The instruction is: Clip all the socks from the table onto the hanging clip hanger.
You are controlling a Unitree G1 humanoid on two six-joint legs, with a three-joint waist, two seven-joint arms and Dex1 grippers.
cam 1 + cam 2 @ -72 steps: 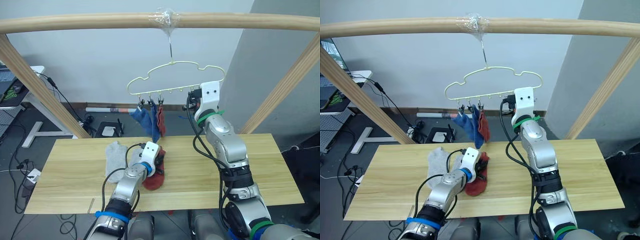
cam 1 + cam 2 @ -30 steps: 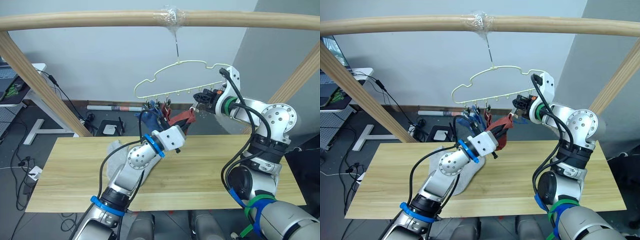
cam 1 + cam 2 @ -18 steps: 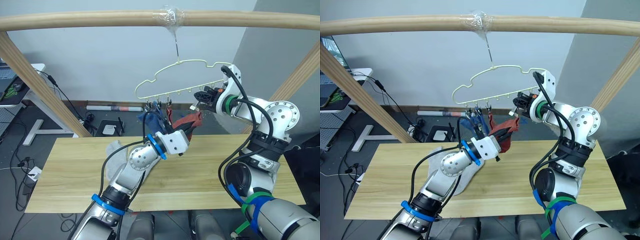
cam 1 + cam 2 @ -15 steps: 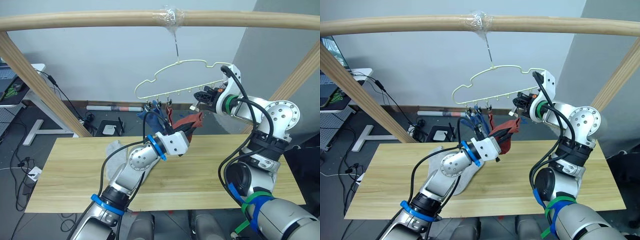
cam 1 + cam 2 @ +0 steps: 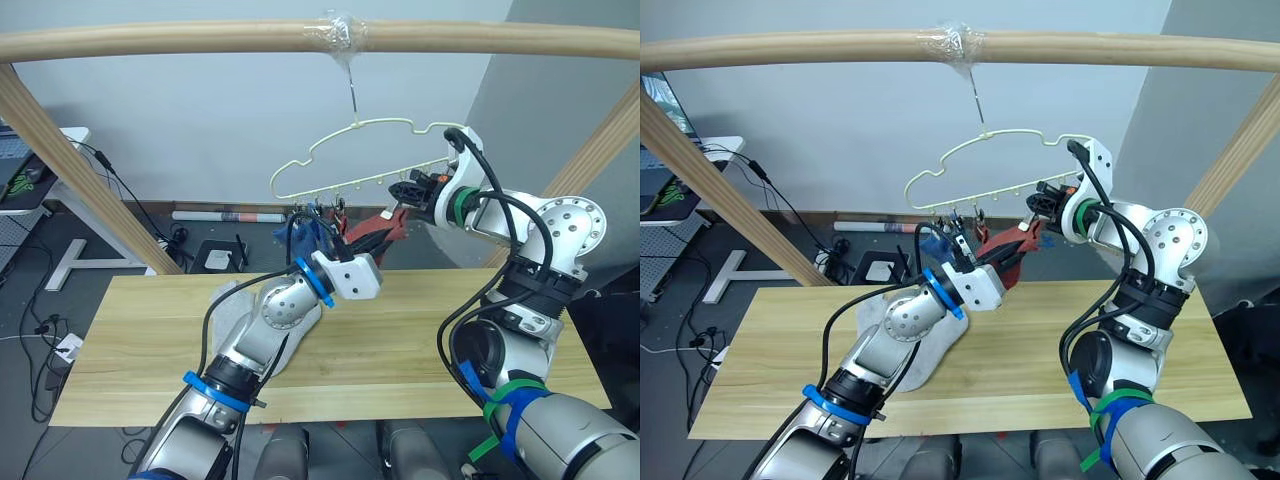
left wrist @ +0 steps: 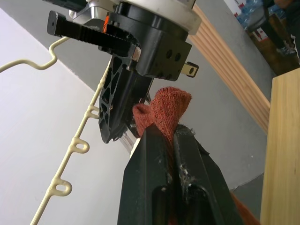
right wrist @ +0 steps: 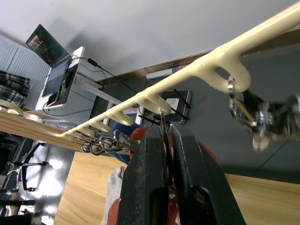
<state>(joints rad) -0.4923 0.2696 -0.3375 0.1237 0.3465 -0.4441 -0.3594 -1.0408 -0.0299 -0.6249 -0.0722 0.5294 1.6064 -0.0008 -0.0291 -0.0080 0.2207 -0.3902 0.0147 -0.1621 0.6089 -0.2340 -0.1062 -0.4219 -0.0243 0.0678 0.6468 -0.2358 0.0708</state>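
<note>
- Hanger [image 5: 355, 150]: pale yellow-green wire, hooked to the wooden beam [image 5: 200, 40] above the table [image 5: 400, 340]. A row of loops with metal clips runs along its lower edge.
- Hung socks [image 5: 318, 232]: blue and red ones hang bunched from the clips at the hanger's left end.
- Left gripper [image 5: 385, 232]: raised beneath the hanger's right half. The fingers [image 6: 154, 159] are pressed together on a red sock [image 6: 164, 110]; its cuff sticks out past the fingertips, and the rest trails back towards the wrist.
- Right gripper [image 5: 408, 190]: level with the hanger's lower edge, near its right end, directly facing the left gripper. In the right wrist view, its fingers [image 7: 145, 173] are squeezed on a metal clip [image 7: 164, 136] hanging from one loop.
- Red sock cuff: just beside the right gripper's fingers; contact with the clip cannot be confirmed.
- Grey sock [image 5: 232, 305]: flat on the table, partly behind the left arm.
</note>
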